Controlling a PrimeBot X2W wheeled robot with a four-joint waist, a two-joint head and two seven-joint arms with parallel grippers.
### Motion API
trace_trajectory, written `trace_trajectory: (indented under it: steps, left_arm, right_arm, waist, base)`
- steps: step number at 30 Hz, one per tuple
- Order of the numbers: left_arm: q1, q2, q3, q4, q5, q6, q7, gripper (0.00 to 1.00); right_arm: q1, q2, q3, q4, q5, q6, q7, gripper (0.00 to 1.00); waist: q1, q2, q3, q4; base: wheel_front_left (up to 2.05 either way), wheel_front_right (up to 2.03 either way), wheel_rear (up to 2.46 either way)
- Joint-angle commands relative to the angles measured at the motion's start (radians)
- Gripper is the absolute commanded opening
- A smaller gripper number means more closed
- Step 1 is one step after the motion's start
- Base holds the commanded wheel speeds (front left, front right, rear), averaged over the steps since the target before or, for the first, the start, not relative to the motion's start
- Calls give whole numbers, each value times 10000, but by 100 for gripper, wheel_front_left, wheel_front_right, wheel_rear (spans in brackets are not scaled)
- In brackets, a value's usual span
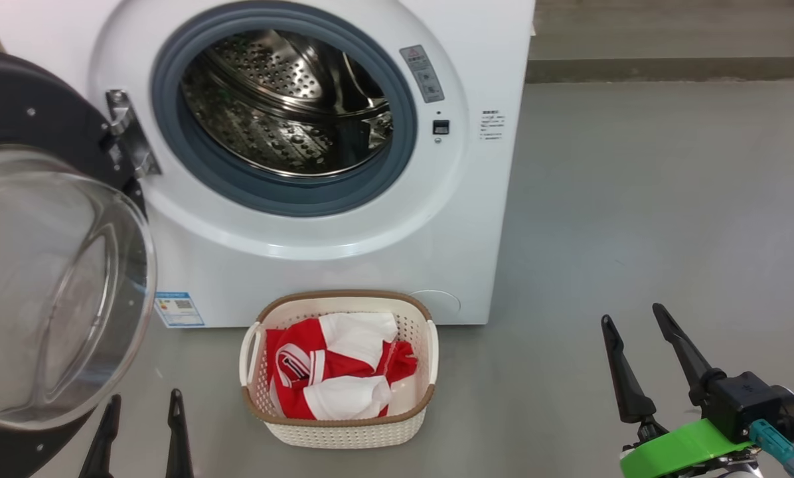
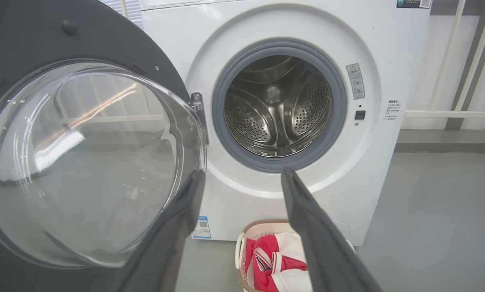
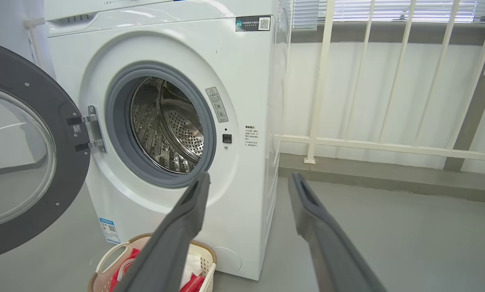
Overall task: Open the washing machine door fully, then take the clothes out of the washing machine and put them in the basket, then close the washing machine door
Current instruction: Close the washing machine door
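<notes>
The white washing machine (image 1: 317,265) stands with its door (image 1: 45,285) swung wide open to the left, glass bowl facing me, and its steel drum (image 1: 284,99) looks bare. Red and white clothes (image 1: 337,372) lie in the cream basket (image 1: 344,431) on the floor in front of the machine. My left gripper (image 1: 143,408) is open at the lower left, just right of the door's lower rim and left of the basket. My right gripper (image 1: 633,318) is open at the lower right, well clear of the basket. The left wrist view shows the door (image 2: 84,162), drum (image 2: 277,109) and clothes (image 2: 275,259).
Grey floor (image 1: 636,199) stretches to the right of the machine. A low step (image 1: 669,66) runs along the back wall. In the right wrist view a white railing (image 3: 388,142) with vertical bars stands behind and to the right of the machine (image 3: 242,81).
</notes>
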Motion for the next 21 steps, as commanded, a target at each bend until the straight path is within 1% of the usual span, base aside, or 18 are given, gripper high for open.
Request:
trace_trajectory:
  steps: [1, 4, 10, 20, 21]
  left_arm:
    - [-122, 92, 400, -358, 78, 137, -45, 100]
    - [-100, 84, 416, -467, 101, 234, -49, 100]
    - [-20, 134, 387, -599, 43, 240, 128, 100]
    - [116, 258, 490, -876, 93, 470, 474, 100]
    - [137, 296, 503, -944, 97, 492, 553, 100]
  right_arm:
    - [-212, -79, 333, -222, 51, 48, -63, 100]
    - [-208, -79, 446, -221, 75, 48, -63, 100]
    - [-236, -79, 620, -219, 130, 48, -63, 100]
    - [-198, -79, 859, -240, 208, 48, -63, 100]
    - [-191, -79, 904, -241, 247, 48, -63, 100]
  waist:
    - [0, -1, -44, 272]
    - [0, -1, -52, 576]
    - [0, -1, -69, 1298]
    - [0, -1, -191, 2691]
    - [0, -1, -224, 2951]
  base:
    - [0, 0, 0]
    - [0, 0, 0]
    - [0, 0, 0]
    - [0, 0, 0]
    - [0, 0, 0]
